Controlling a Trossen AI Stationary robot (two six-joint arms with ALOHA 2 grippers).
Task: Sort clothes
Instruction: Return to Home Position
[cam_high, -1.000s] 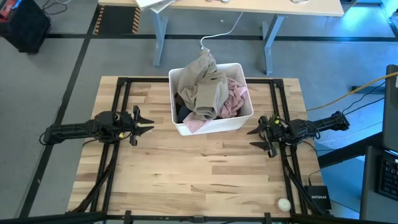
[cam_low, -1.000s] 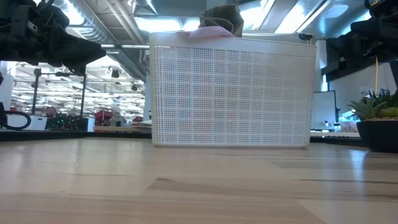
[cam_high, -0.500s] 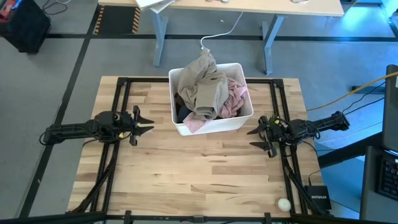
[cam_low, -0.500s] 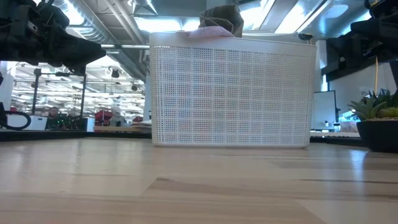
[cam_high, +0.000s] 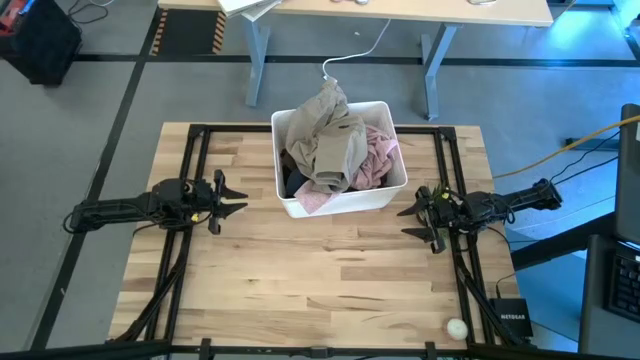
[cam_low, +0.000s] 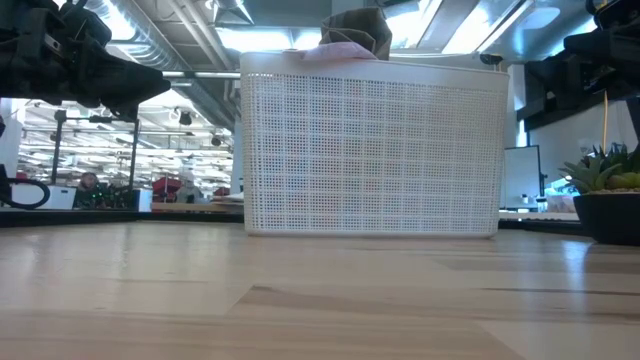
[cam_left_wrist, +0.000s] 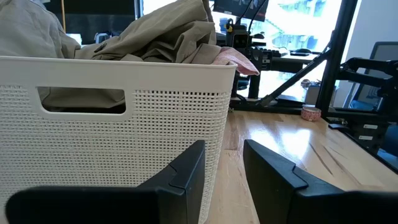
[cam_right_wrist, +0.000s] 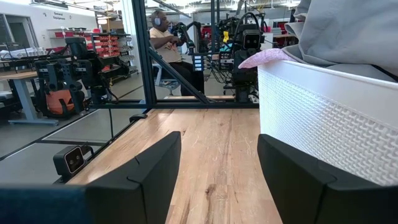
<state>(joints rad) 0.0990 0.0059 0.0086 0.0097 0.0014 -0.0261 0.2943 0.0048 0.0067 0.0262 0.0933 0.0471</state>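
The clothes lie heaped in a white perforated bin (cam_high: 340, 200) at the table's far middle: a khaki-beige garment (cam_high: 328, 138) on top, a pale pink one (cam_high: 375, 158) at the right, a dark one (cam_high: 291, 180) low at the left. The pile rises above the rim (cam_low: 358, 28). My left gripper (cam_high: 240, 198) stands open to the left of the bin, pointing level at it (cam_left_wrist: 224, 163). My right gripper (cam_high: 405, 222) stands open to the bin's right (cam_right_wrist: 219, 163), clear of it.
A black frame (cam_high: 195, 140) runs around the table's edges. A small pale round, flat-topped object lies at the near right corner. Bare wood (cam_high: 320, 280) spreads in front of the bin. A potted plant (cam_low: 605, 185) stands at the right. A person (cam_right_wrist: 165, 37) sits in the room beyond.
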